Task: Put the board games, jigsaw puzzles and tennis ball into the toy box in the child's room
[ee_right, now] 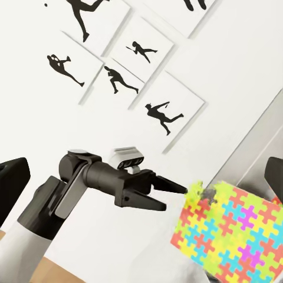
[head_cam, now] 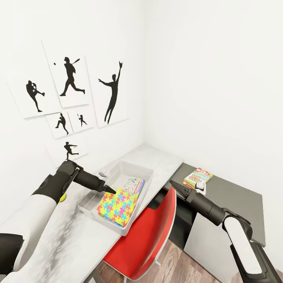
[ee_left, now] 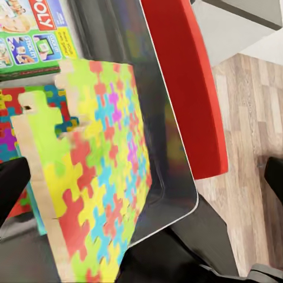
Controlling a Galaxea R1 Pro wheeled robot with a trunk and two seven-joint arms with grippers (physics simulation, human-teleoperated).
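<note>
At one corner of a jigsaw puzzle (head_cam: 118,207), the left gripper (head_cam: 112,190) has its jaws wide open by the slab's upper edge, over the toy box (head_cam: 147,171) on the table (head_cam: 70,236). The square slab sits tilted, its coloured face turned toward the red chair (head_cam: 151,232), its lower edge resting toward the near wall of the bin; in the left wrist view the puzzle (ee_left: 97,171) slopes across the grey bin, with a second puzzle (ee_left: 17,127) lying flat beneath it. That makes two puzzles in the box. One board game (head_cam: 134,184) lies flat inside too, its long axis running along the bin toward the far corner of the room; its green and red cover (ee_left: 32,32) shows beside the puzzles. Another board game (head_cam: 198,177) lies on the dark lower surface (head_cam: 239,208) to the right, well apart from the box. The tennis ball (head_cam: 63,197) peeks out beside the left forearm on the tabletop. The right gripper (head_cam: 177,187) hovers above the chair back with its fingers parted and nothing between them. From the right wrist view, the left gripper (ee_right: 177,191) is open beside the puzzle's (ee_right: 236,239) yellow-green corner before six silhouette pictures (head_cam: 68,76) on the wall.
</note>
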